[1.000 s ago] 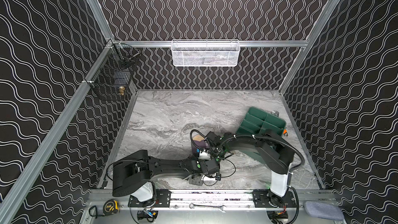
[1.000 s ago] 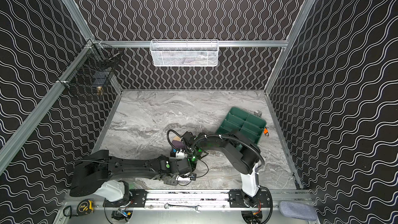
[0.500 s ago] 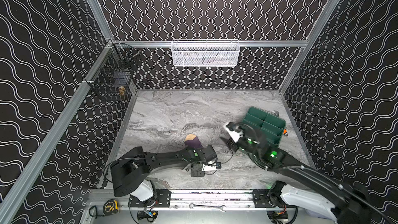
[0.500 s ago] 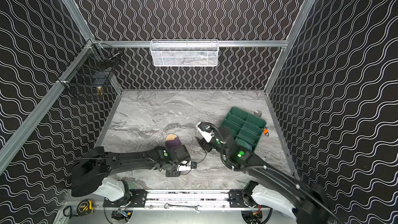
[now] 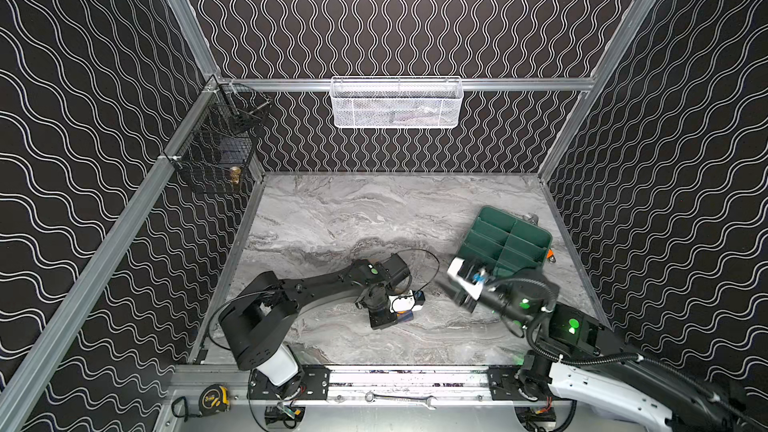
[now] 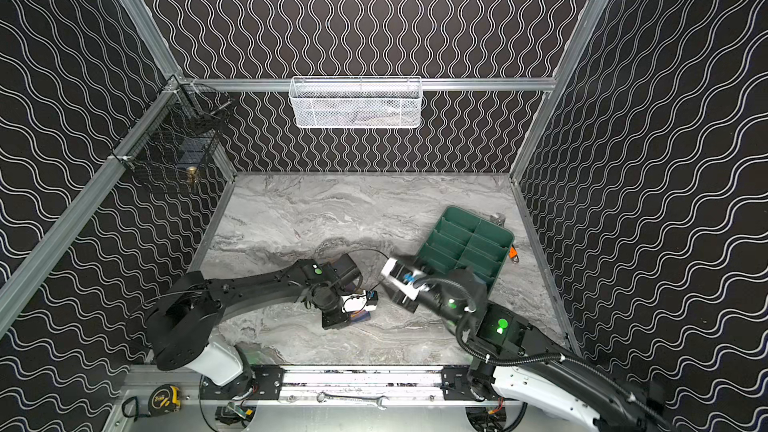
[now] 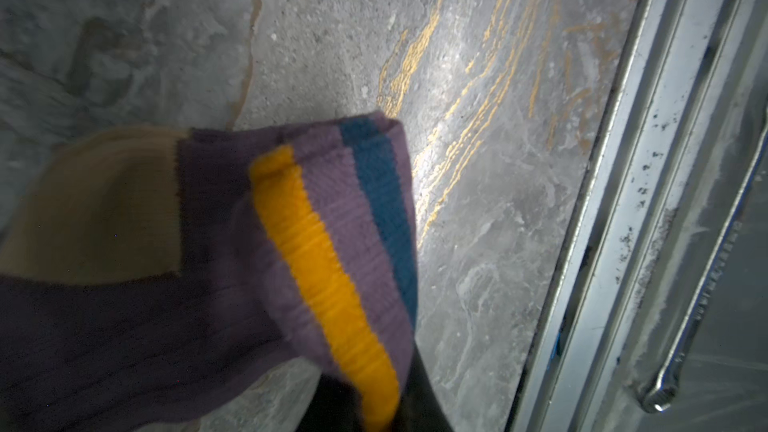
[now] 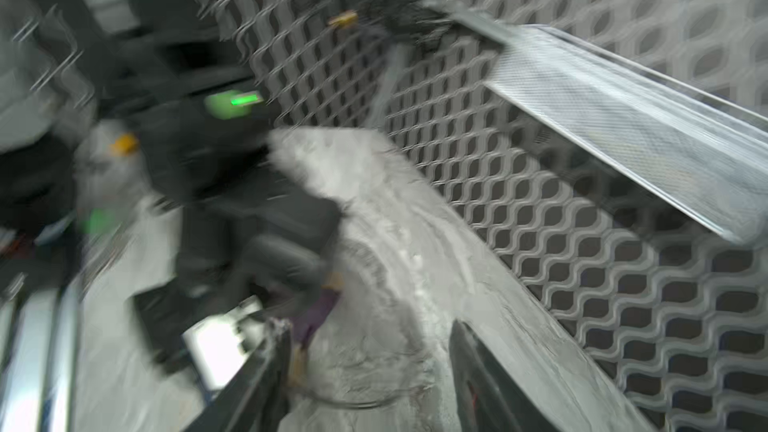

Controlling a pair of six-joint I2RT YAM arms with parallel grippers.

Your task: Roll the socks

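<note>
Pinching purple sock (image 7: pixel 232 284), left tool (image 5: pixel 386 320); right tool (image 8: pixel 370 367) agape.

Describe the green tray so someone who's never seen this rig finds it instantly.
Start at the grey marble table and look to its right side, near the right wall. There a dark green tray lies skewed to the table's edges. Unlike the white mesh basket and the black wire basket, both hung on the walls, it rests on the table and is split into compartments.
</note>
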